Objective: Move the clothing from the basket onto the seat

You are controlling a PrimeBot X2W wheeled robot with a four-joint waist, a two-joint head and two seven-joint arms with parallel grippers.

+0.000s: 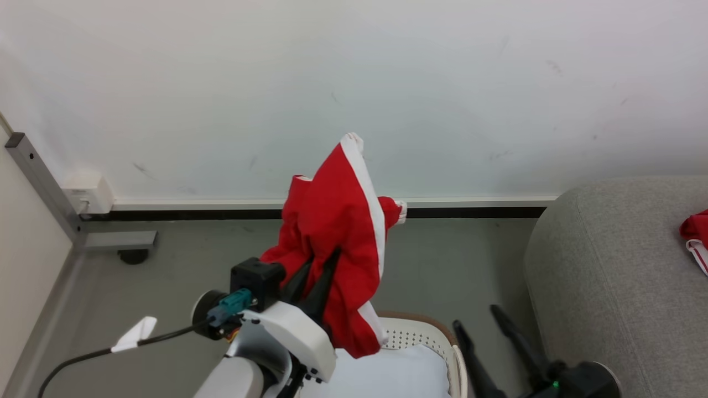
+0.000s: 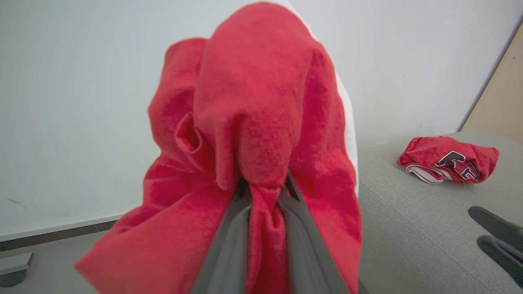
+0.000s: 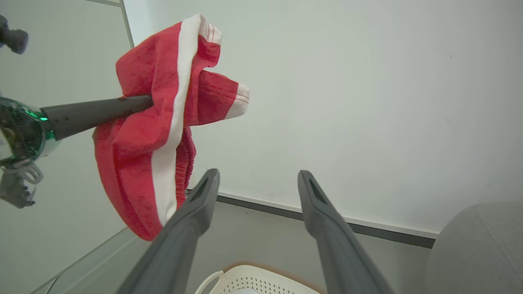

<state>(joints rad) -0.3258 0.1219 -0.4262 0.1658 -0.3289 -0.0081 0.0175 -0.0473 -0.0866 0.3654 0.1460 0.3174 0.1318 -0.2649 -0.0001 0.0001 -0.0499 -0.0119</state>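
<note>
The left gripper [image 1: 323,258] was clamped tight on a bunched fold of the red white-striped garment [image 1: 332,215], holding it up above the basket [image 1: 412,331], with the cloth draping down around the fingers. The right gripper [image 1: 477,319] gripped nothing, its fingers spread wide, low between the basket and the seat [image 1: 608,287]. The numbered red garment [image 2: 449,161] lay crumpled on the seat, well apart from the held one

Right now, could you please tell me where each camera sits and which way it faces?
Head: above, looking down toward the wall; left hand holds the garment, basket at bottom.
Left wrist: faces the wall; left hand clamps the garment, seat at right.
Right wrist: faces the wall; right hand open.
Shared: all show the garment.
</note>
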